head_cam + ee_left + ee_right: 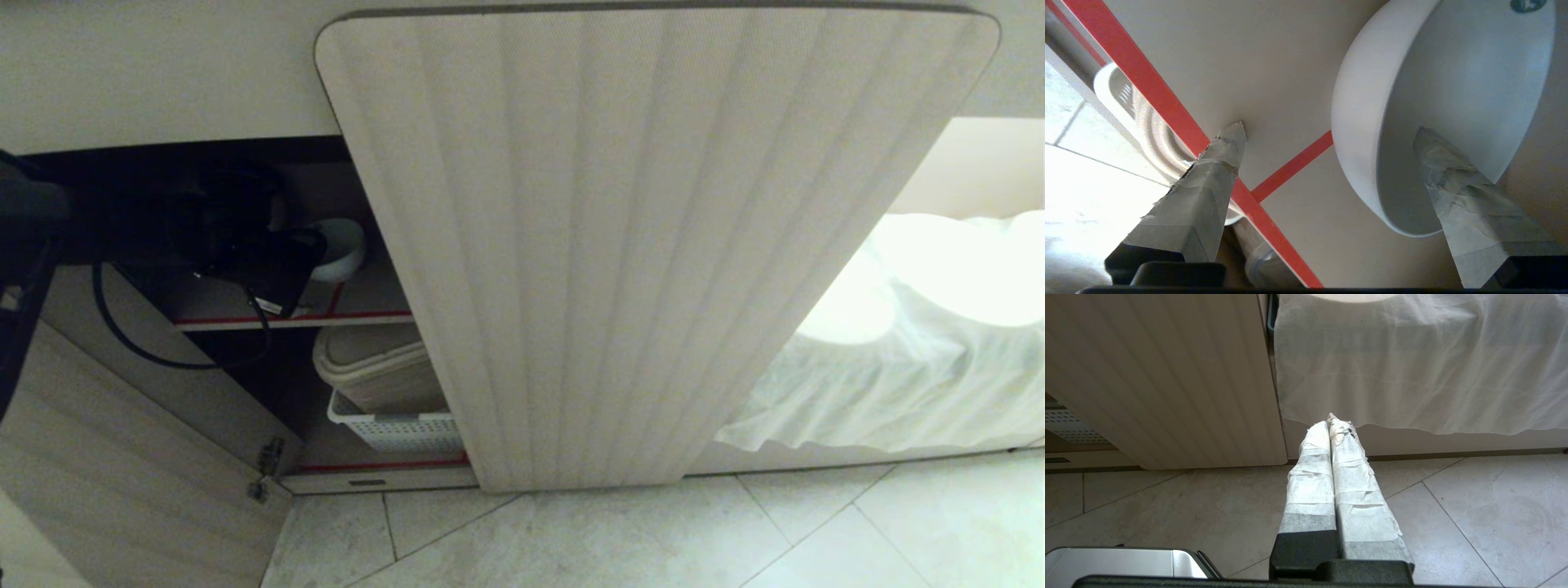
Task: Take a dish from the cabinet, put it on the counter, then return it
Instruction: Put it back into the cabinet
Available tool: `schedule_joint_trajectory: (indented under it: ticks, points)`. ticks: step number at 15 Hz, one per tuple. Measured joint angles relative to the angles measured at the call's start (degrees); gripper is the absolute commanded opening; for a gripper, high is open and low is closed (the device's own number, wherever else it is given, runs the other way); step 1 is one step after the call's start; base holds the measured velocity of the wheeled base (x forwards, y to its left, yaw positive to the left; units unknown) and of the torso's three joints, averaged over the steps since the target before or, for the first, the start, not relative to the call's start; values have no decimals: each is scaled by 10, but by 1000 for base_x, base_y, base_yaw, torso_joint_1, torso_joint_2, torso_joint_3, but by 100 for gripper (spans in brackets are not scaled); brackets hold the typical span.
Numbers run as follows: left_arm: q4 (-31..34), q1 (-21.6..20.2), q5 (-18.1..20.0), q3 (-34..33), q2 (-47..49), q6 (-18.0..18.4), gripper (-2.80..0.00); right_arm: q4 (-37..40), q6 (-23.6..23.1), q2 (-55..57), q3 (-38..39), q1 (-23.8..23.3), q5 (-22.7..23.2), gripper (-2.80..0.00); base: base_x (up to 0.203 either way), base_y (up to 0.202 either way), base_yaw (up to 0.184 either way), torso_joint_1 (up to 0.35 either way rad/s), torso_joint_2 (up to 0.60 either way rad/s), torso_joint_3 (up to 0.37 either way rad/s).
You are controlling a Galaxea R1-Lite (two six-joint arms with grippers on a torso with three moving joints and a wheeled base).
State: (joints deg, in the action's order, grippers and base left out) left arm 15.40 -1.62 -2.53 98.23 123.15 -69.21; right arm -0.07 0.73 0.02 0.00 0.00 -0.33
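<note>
My left gripper (1327, 130) straddles the white bowl's (1367, 122) rim on the cabinet shelf (1274, 73), fingers (1457, 179) spread, one inside.

The round ceramic bowl (1367, 102) was white with a dark green mark inside; the flat wooden shelf (1274, 61) was beige with red tape edging; the tall fluted cabinet door (620, 245) was beige, vertically ribbed; the draped cloth (1412, 367) was white.

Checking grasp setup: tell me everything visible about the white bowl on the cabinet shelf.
The white bowl is round, deep, glossy like ceramic, with a dark green mark inside. It sits on the upper shelf, which is edged in red tape, inside the cabinet. The open left gripper straddles its rim, one taped finger inside, the other outside. Contact can't be confirmed.
</note>
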Motion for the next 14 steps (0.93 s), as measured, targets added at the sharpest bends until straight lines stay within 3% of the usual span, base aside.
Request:
schedule_joint_trajectory:
  ticks: [5, 11, 14]
  points:
    - [-36, 0, -22, -20, -7, 32, 0, 0, 0, 0, 0, 0, 0, -280, 0, 0, 0, 0, 0, 0]
    - [-198, -2, -46, -139, -34, 124, 0, 0, 0, 0, 0, 0, 0, -280, 0, 0, 0, 0, 0, 0]
    - [-229, -3, -66, -165, -43, 160, 0, 0, 0, 0, 0, 0, 0, -280, 0, 0, 0, 0, 0, 0]
